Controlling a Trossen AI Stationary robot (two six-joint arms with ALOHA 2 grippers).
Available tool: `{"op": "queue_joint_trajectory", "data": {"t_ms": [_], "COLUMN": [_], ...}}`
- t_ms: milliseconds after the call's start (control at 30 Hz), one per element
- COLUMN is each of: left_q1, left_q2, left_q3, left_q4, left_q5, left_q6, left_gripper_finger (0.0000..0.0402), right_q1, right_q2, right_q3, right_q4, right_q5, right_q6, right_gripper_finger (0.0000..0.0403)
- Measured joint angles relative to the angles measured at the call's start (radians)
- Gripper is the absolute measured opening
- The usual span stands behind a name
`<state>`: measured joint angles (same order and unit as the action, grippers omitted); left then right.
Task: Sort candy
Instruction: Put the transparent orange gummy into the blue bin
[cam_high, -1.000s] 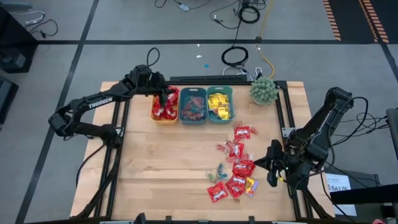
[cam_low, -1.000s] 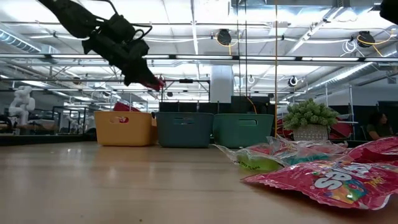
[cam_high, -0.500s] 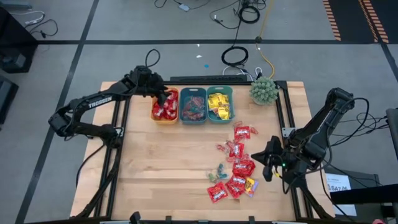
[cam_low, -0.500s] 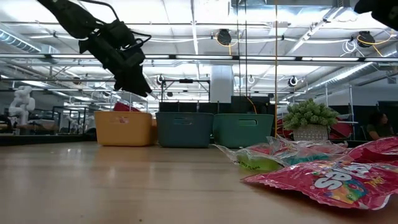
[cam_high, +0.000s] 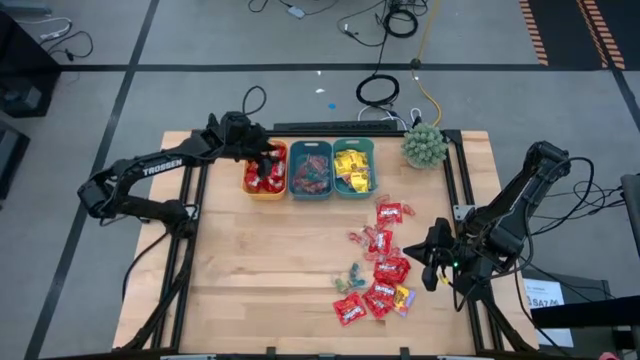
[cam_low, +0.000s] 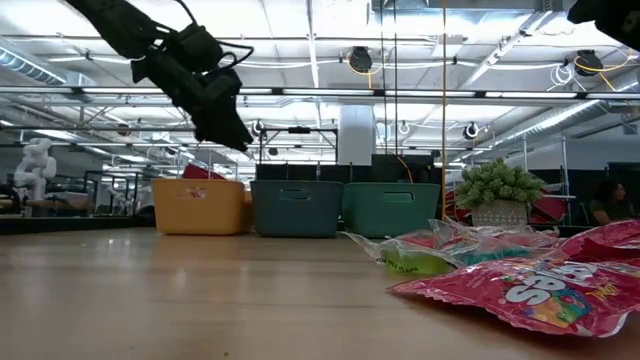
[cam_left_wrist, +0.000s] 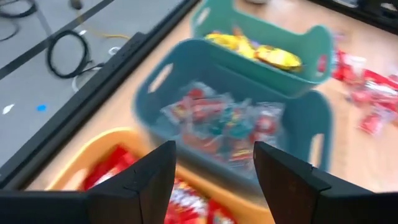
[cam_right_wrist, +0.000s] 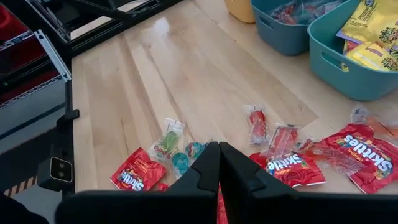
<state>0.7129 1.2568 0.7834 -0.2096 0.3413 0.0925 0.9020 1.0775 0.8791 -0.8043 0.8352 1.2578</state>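
Overhead, we saw the left gripper (cam_high: 268, 160) hanging empty, jaws parted, above the orange bin (cam_high: 264, 178) of red packets at upper centre. Our right gripper (cam_high: 433, 268), jaws closed on nothing, sat beside the loose candy (cam_high: 380, 270) at lower right.

Robotics lab or industrial hall: ceiling trusses (cam_low: 420, 95) spanning overhead, cables (cam_high: 378, 90) lying on grey taped floor (cam_high: 200, 40), a white robot (cam_low: 35, 160) standing behind the worktop (cam_high: 280, 260).
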Motion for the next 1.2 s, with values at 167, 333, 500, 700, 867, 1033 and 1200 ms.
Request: {"op": "queue_joint_trajectory", "data": {"t_ms": [167,333,500,700,867,1033,1200], "left_q1": [-0.142,-0.321,-0.500,-0.727,-0.872,-0.969,-1.041], "left_q2": [0.000,0.000,0.000,0.004,0.067,0.181,0.345], "left_q3": [0.013,0.059,0.096,0.116,0.116,0.116,0.116], "left_q4": [0.028,0.049,0.135,0.218,0.311,0.450,0.621], "left_q5": [-0.134,-0.256,-0.327,-0.515,-0.553,-0.555,-0.556], "left_q6": [0.001,-0.001,-0.008,-0.009,-0.008,-0.046,-0.096], "left_gripper_finger": [0.0216,0.0197,0.0191,0.0191,0.0191,0.0191,0.0191], "right_q1": [0.000,0.001,0.004,0.045,0.081,0.105,0.123], "right_q2": [0.000,0.000,0.001,0.022,0.048,0.075,0.096], "right_q3": [0.000,0.000,0.000,0.000,0.000,0.000,0.000], "right_q4": [0.000,0.000,0.001,0.011,0.020,0.038,0.067], "right_q5": [-0.004,-0.039,-0.159,-0.212,-0.213,-0.214,-0.213], "right_q6": [-0.047,-0.107,-0.118,-0.118,-0.122,-0.122,-0.121], "right_gripper_finger": [0.0000,0.0000,0.0000,0.0000,0.0000,0.0000,0.0000]}}
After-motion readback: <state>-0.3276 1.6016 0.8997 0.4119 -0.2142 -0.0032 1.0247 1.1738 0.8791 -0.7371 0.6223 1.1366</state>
